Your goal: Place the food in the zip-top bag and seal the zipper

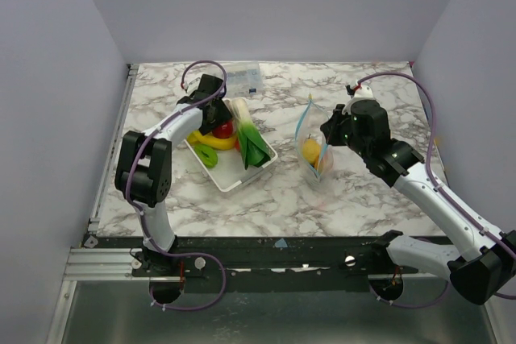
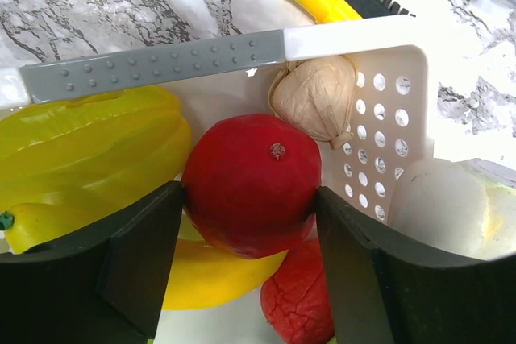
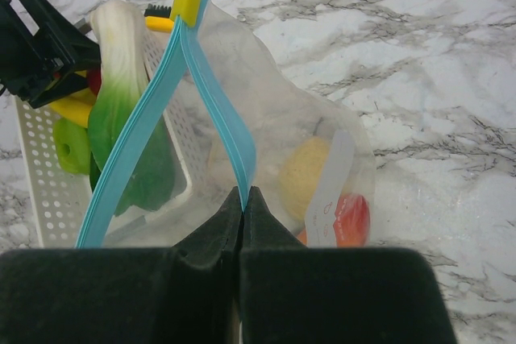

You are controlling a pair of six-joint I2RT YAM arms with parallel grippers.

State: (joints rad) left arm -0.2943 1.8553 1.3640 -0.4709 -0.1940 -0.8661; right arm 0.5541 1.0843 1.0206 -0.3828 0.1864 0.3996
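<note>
Fruit (image 2: 250,171), red and round, low in the white tray (image 2: 387,46) left of centre in the overhead frame, clamped between the fingers of the left gripper (image 2: 248,195), yellow star fruit (image 2: 89,142) just beside. Off to its right across bare bench (image 1: 339,199), well apart: zip-top bag (image 1: 313,147) standing upright, lemon (image 3: 306,171) and a red piece (image 3: 351,219) inside. Zipper (image 3: 218,110) unsealed, long axis running toward the upper left of the right wrist frame, near end pinched in the closed right gripper (image 3: 242,199). Likely next: lift, carry rightward, drop through the mouth.
</note>
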